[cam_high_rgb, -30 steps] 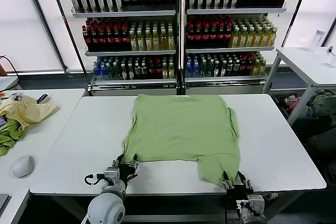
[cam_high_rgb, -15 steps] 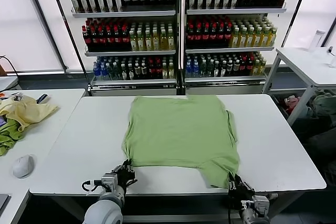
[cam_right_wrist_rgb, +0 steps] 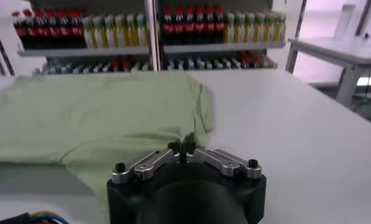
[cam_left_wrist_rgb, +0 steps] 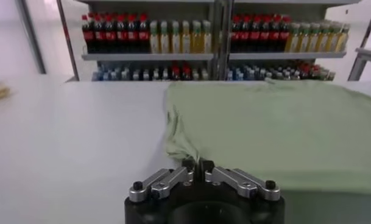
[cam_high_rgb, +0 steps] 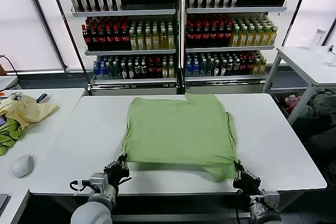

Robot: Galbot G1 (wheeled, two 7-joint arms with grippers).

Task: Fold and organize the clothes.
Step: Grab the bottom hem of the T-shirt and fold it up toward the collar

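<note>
Green shirt (cam_high_rgb: 181, 129) (hem) in both end effectors

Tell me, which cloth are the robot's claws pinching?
The big light green shirt spread on the middle table; the yellow garment and darker green cloth lie untouched aside.

Shirt (cam_high_rgb: 181, 128): plain light green, no print seen. Table (cam_high_rgb: 278, 145): white. Grippers: black with silver links, left gripper (cam_left_wrist_rgb: 198, 168) and right gripper (cam_right_wrist_rgb: 182, 148). At 9 o'clock: pale yellow garment (cam_high_rgb: 25, 110), darker green cloth (cam_high_rgb: 7, 139), white mouse (cam_high_rgb: 23, 166). At 12 o'clock: bottles (cam_high_rgb: 152, 38), red, yellow, dark.
</note>
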